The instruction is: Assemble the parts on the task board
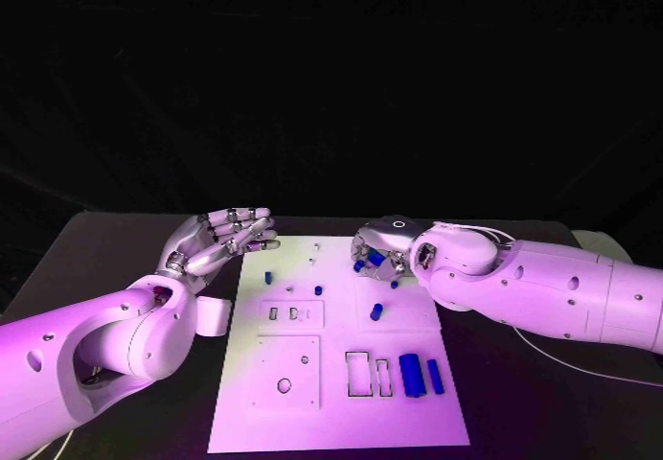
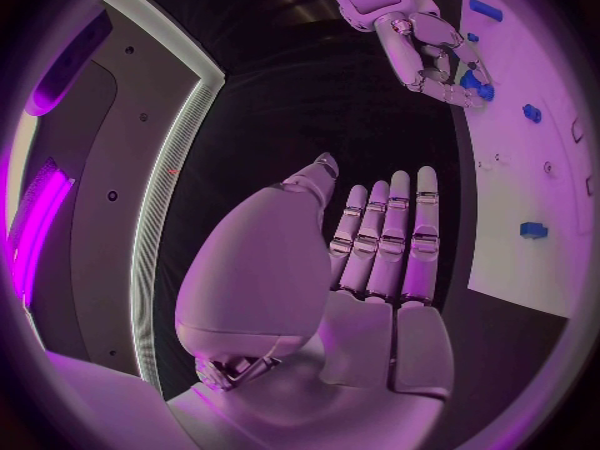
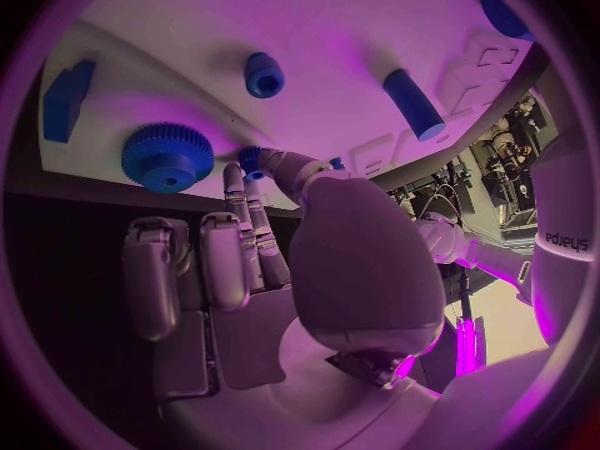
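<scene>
Task board [image 1: 415, 422]: a white plate lying flat in the middle of the black table [image 1: 125, 240]; everything below is placed against it.
Left hand [image 1: 221, 240]: hangs just off the board's far left corner, over the table, fingers straight and a little apart, grasping nothing; the left wrist view [image 2: 375, 270] shows the same loose, flat hand beside the board's edge.
Right hand [image 1: 383, 251]: over the board's far right part, fingers bent downward around a small blue part [image 1: 373, 259]; in the right wrist view the fingertips [image 3: 254, 170] meet a small blue piece [image 3: 253, 156] just beside a blue gear [image 3: 166, 156] on the board.
Whether the part is pinched or only touched: cannot tell.
Blue cylinders [image 1: 410, 372]: two, lying side by side near the board's near right edge.
Small blue pegs [image 1: 319, 288]: scattered across the board's middle, well apart from each other.
Rectangular cut-outs [image 1: 358, 373]: on the board just left of the cylinders.
</scene>
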`<state>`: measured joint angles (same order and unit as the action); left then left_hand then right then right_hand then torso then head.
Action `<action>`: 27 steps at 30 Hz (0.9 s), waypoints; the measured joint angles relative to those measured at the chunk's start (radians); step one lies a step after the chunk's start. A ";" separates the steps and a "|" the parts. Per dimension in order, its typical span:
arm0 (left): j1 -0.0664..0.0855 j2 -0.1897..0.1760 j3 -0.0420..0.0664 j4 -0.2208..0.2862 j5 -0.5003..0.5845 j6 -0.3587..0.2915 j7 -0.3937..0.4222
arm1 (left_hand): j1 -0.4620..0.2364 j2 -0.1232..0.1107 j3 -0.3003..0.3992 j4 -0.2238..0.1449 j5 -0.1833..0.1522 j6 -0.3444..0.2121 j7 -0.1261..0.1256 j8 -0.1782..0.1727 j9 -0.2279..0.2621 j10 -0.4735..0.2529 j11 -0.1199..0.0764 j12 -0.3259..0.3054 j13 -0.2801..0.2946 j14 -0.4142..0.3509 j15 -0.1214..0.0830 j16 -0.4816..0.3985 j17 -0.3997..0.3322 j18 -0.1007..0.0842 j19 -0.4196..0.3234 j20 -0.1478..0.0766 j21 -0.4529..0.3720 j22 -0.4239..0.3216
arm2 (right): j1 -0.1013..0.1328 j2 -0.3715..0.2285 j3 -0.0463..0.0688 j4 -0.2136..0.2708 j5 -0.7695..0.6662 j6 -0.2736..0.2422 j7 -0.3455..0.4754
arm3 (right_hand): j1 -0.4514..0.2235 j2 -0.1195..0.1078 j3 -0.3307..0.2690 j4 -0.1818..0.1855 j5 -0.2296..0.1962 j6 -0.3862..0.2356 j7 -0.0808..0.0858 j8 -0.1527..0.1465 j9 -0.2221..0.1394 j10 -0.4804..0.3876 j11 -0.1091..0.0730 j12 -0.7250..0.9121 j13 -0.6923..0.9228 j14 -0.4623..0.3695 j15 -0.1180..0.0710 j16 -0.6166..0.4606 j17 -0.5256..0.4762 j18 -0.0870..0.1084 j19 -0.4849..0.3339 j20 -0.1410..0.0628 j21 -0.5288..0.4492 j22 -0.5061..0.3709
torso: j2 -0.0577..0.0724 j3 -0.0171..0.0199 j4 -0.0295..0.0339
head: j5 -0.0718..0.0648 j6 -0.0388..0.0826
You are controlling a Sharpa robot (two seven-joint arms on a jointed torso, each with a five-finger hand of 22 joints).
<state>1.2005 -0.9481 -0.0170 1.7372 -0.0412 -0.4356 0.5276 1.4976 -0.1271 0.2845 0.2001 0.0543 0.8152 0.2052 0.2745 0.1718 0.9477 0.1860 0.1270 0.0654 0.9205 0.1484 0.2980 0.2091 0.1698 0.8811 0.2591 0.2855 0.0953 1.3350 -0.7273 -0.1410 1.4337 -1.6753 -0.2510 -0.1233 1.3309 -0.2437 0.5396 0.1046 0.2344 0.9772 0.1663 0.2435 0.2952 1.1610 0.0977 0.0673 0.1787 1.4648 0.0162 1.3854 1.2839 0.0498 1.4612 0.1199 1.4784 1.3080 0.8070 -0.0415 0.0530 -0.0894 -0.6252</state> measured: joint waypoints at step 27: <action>0.000 0.000 0.000 -0.002 0.000 0.009 -0.011 | -0.004 -0.004 0.003 -0.003 0.000 0.000 0.000 -0.004 -0.001 -0.004 0.004 -0.005 0.000 0.000 0.000 -0.004 0.001 0.000 0.000 0.000 0.000 -0.002 | -0.001 -0.007 0.001 0.024 -0.010 -0.064 -0.023 | 0.011 0.035 0.029 -0.012 -0.002 0.053 -0.032 0.049 0.052 0.065 -0.028 0.009 0.019 0.002 -0.017 0.012 0.004 -0.028 0.003 -0.011 0.050 0.000 | 0.007 -0.0012 0.0038 | 0.000 0.002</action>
<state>1.2009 -0.9485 -0.0168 1.7357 -0.0417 -0.4264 0.5164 1.4937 -0.1311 0.2874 0.1972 0.0542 0.8152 0.2052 0.2706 0.1707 0.9437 0.1898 0.1220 0.0656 0.9204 0.1484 0.2941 0.2100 0.1697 0.8810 0.2591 0.2854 0.0934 1.3338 -0.7341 -0.1402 1.4575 -1.6850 -0.3154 -0.1464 1.3416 -0.2089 0.5686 0.0921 0.2325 1.0306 0.1344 0.2929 0.3473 1.2260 0.0698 0.0763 0.1974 1.4666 -0.0005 1.3970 1.2878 0.0218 1.4645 0.1089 1.5283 1.3076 0.8138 -0.0427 0.0569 -0.0893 -0.6228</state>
